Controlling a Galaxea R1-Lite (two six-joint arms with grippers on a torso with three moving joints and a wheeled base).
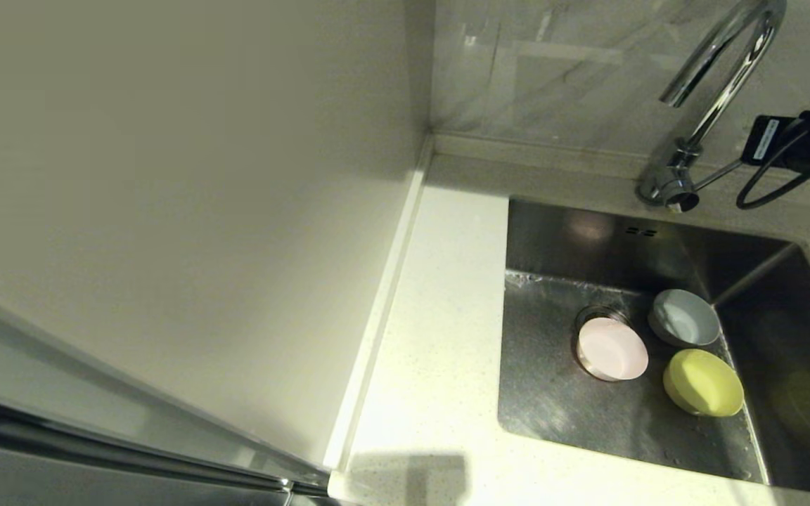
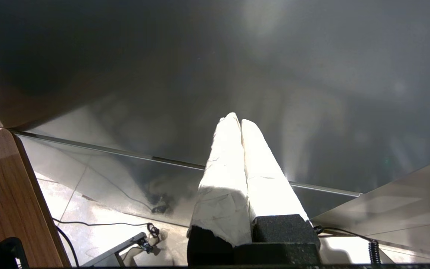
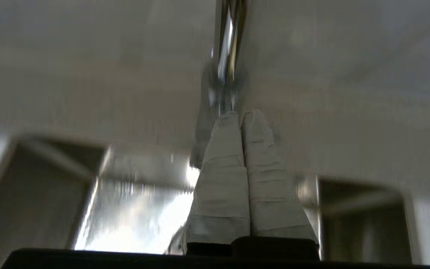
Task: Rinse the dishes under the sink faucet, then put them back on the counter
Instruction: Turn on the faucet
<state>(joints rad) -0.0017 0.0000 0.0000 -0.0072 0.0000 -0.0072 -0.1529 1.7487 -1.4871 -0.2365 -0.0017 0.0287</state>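
Clenched right gripper (image 3: 240, 116) jaws, empty, just before the sink faucet (image 3: 225, 56); bowls close together.

3 bowls (image 1: 658, 351) lie in the sink (image 1: 553, 407), faucet (image 1: 714, 98) behind, counter (image 1: 440, 337) left.

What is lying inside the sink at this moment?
The sink holds three bowls: a pink bowl, a blue-grey bowl and a yellow-green bowl. The pink bowl partly covers the drain strainer; most of it is hidden.
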